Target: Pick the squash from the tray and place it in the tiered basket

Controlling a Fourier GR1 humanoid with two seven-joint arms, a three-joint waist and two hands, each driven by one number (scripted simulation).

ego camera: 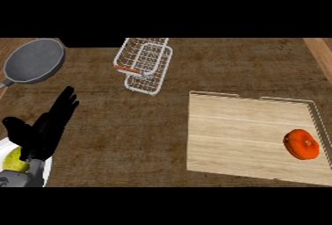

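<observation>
Head view: pick not yet begun. Squash (301,144), orange and round, lying on wooden tray (240,132) near right rim, untouched. Left hand (45,127) at lower left, fingers straight, open, holding nothing, well apart from tray. Right hand out of view. Next move, likely: reach to squash, curl fingers round it, carry to tiered basket (144,65) at top centre. Wire basket apparently holding nothing, though hard to tell through mesh. Grey pan (34,60) top left, bare. Yellow-green object (16,160) beneath left forearm, partly hidden.
</observation>
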